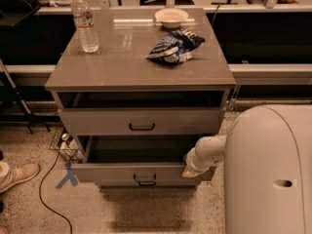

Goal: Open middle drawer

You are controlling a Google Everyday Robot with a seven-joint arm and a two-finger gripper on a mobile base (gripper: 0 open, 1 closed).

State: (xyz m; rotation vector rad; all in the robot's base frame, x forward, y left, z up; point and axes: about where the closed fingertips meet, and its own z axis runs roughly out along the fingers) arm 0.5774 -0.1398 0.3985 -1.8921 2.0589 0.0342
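Observation:
The middle drawer [126,172] stands pulled out from the grey-beige cabinet [141,72]; its dark tray shows behind its front panel, which bears a small black bar handle [145,178]. The drawer above it [141,121], with the same kind of handle, is out a little, with a dark gap above its front. My gripper [190,171], at the end of the white arm [207,152], sits at the right end of the middle drawer's front, against its top edge.
On the cabinet top stand a water bottle [85,22], a white bowl [171,17] and a blue-and-white chip bag [174,46]. My white body [270,174] fills the lower right. A shoe [17,174], a black cable [46,194], blue floor tape [67,177] and a wire basket [66,145] lie to the left.

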